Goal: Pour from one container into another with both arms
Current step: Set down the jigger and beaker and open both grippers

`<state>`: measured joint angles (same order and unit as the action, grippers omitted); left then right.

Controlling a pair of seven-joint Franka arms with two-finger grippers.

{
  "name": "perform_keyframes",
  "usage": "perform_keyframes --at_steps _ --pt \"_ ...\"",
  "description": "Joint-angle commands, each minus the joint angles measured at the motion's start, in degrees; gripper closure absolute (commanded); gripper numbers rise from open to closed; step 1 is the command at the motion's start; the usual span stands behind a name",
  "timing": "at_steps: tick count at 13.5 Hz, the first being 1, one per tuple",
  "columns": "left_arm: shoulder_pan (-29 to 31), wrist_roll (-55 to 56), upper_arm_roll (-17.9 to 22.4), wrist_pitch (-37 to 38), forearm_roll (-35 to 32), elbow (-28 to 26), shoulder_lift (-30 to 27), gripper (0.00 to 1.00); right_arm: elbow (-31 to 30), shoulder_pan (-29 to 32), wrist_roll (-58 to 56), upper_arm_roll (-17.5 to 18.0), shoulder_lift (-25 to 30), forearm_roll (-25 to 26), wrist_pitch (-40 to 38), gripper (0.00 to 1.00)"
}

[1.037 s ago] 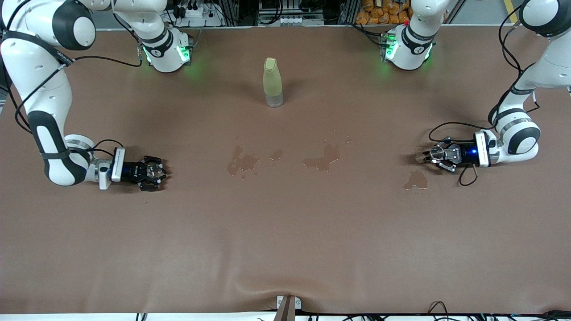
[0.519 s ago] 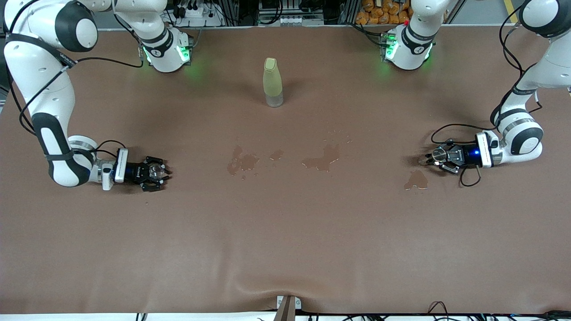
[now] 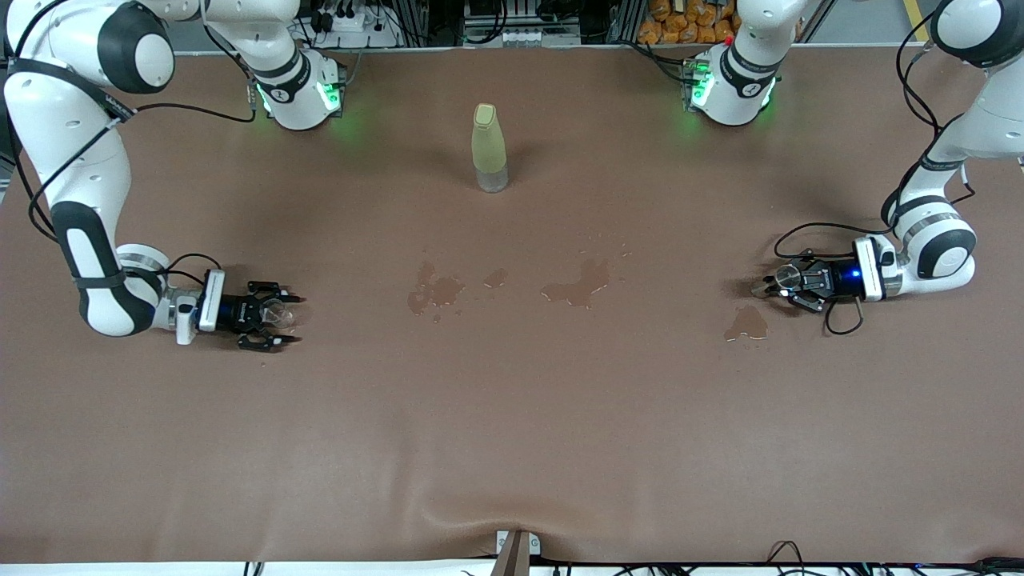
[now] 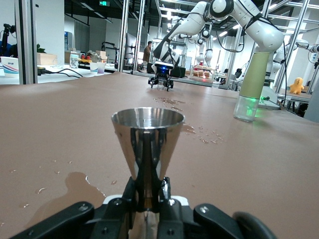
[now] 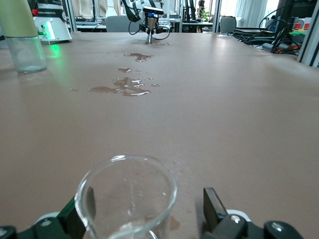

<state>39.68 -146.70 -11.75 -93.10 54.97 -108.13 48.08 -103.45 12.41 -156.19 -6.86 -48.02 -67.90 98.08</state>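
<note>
At the right arm's end of the table, right gripper [image 3: 276,318] now spread apart, releasing the tumbler [image 3: 278,314] upright on the table [image 3: 512,416]; left gripper [image 3: 770,286] clamped on the conical metal cup [image 3: 788,277], low over the left arm's end; pouring judged complete.

Brown mat-covered table [image 3: 512,416], wet spill patches [image 3: 576,286] mid-table. Lab room around it: aluminium frame posts [image 4: 26,40], ceiling strip lights [image 4: 172,11], side benches with clutter [image 4: 60,62], bright windows [image 5: 239,9]. Orange packets [image 3: 688,20] and cabling by table's top edge.
</note>
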Motion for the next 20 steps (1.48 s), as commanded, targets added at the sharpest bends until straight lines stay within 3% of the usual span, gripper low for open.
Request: perform_keyframes --at_steps 1,2,3,4,5,6,8,14,20 --pt "0.13 0.10 0.15 -0.41 -1.89 0.03 -0.09 0.89 0.26 0.60 1.13 -1.75 2.48 1.96 -0.60 0.00" --pt "0.13 0.27 0.15 -0.41 -1.89 0.03 -0.09 0.76 0.96 0.60 3.59 -2.28 3.27 3.72 -0.78 0.00" --pt "0.13 0.19 0.15 -0.41 -1.89 0.03 -0.09 0.42 1.75 0.60 5.44 -2.98 3.80 4.95 -0.95 0.00" --pt "0.13 0.10 0.15 -0.41 -1.89 0.03 -0.18 0.34 2.54 0.60 7.46 -3.51 4.59 5.92 -1.91 0.00" --pt "0.13 0.10 0.15 -0.41 -1.97 0.03 -0.18 0.32 3.16 0.69 9.83 -3.69 5.56 7.50 -2.45 0.00" --pt "0.13 0.01 0.15 -0.41 -1.89 0.03 -0.18 0.19 3.43 0.69 13.16 -4.21 7.22 9.43 -2.45 0.00" --pt "0.13 0.19 0.15 -0.32 -1.89 0.03 -0.27 0.03 3.43 1.04 21.15 -4.39 11.87 13.47 -2.54 0.00" --pt "0.30 0.19 0.15 -0.06 -4.68 0.29 -1.40 0.00 3.43 0.60 47.26 -5.09 24.00 23.32 -4.65 0.00" --pt "2.32 0.36 0.76 2.13 -13.04 4.24 -7.02 0.00 5.00 -11.16 78.78 -15.45 35.87 33.51 -7.10 0.00"
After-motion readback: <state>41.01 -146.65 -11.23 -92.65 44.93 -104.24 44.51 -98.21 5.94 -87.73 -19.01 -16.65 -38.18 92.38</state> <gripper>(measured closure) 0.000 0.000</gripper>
